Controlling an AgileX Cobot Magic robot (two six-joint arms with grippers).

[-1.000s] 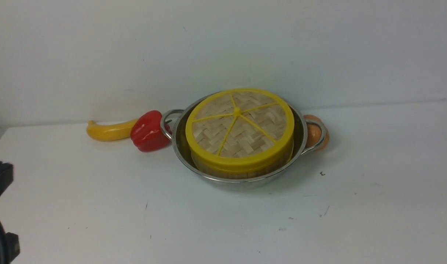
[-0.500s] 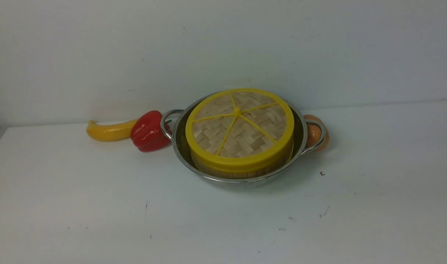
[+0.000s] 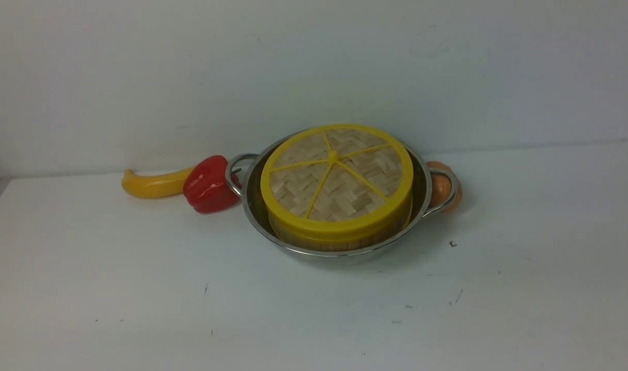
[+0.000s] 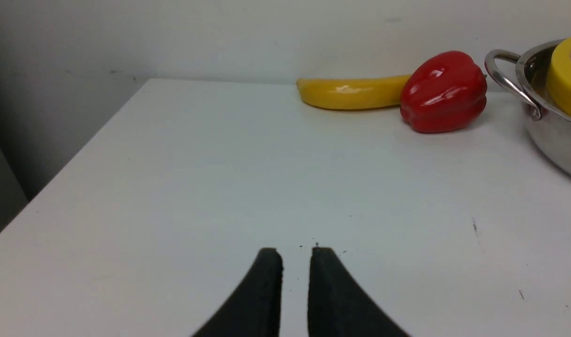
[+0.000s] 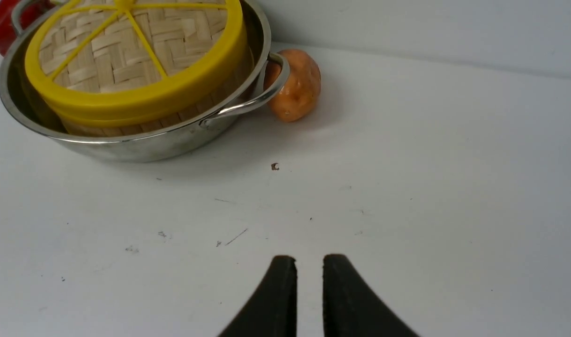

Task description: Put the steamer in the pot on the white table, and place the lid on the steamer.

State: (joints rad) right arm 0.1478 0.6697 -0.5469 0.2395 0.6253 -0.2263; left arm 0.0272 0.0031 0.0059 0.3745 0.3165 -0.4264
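The lid [image 3: 337, 178] sits on the steamer [image 3: 339, 238] inside the pot [image 3: 252, 206].

My left claw [image 4: 295, 255] and my right claw [image 5: 308, 262] are each open just a crack, holding nothing, high over the white table [image 3: 138, 288], well away from the pot. A red pepper [image 3: 208, 184] sits beside one pot handle.

The near half of the table [image 3: 138, 309] lies bare from left edge to right. At the middle the pot [image 3: 339, 252] blocks the way, with the lidded steamer [image 3: 344, 239] inside it. A red pepper [image 3: 208, 185] touches its left handle, with a yellow squash [image 3: 151, 184] beyond it; an orange lump [image 3: 440, 188] sits against the right handle. The wall [image 3: 314, 62] closes the far side.
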